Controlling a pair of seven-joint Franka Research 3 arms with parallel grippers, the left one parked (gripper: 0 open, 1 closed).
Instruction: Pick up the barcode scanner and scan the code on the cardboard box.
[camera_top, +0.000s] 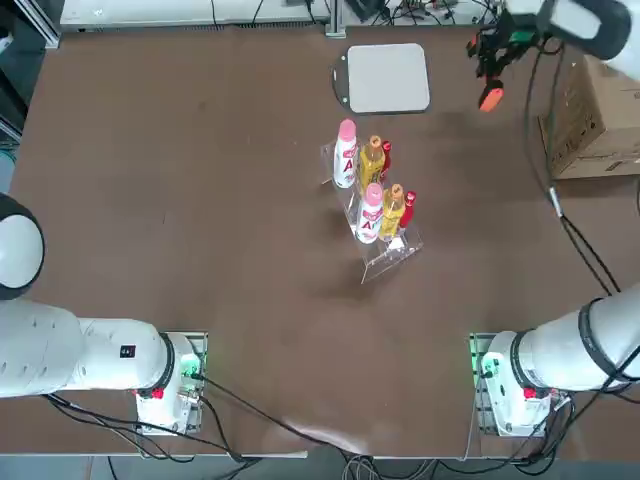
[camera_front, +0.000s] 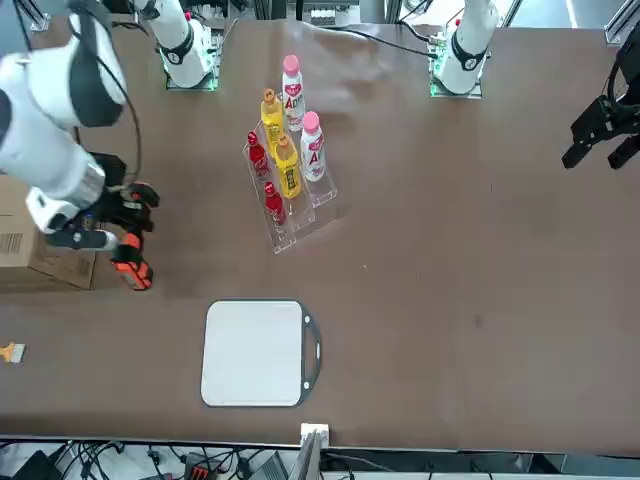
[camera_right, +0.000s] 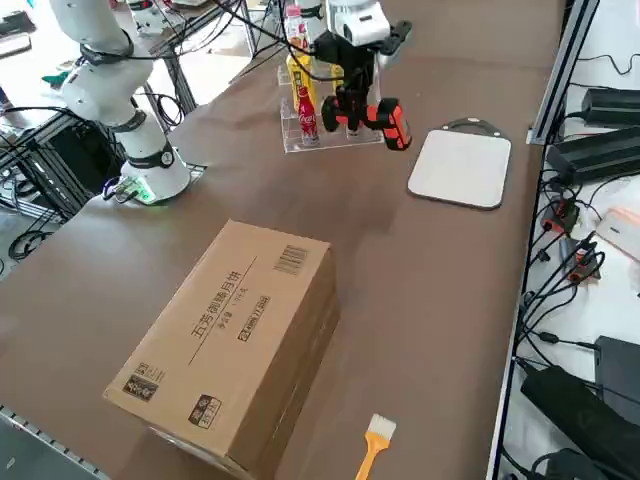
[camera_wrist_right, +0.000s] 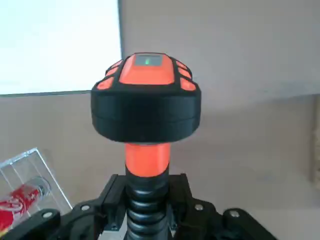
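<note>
Two fingers (camera_wrist_right: 116, 197) of your right gripper (camera_wrist_right: 147, 196) are closed on the ribbed handle of the scanner (camera_wrist_right: 146, 117) in the wrist view, its black-and-orange head standing beyond them. That grip is round and slim, so a knock on the head could twist it in the pads and spoil your aim. From the top view, you have the scanner up near the far right corner, beside the box (camera_top: 610, 125); swing it across too low and you could clip the carton and shove it. Over in the front view, the rack (camera_front: 315, 213) of bottles stands well to the side, but a wide turn back could topple them. Your right side view shows a barcode (camera_right: 291, 260) on the box's upper face; tilt the head badly or hold it too far off and the read may fail. The arm hides part of the scanner there, so I can't fairly judge its height.
</note>
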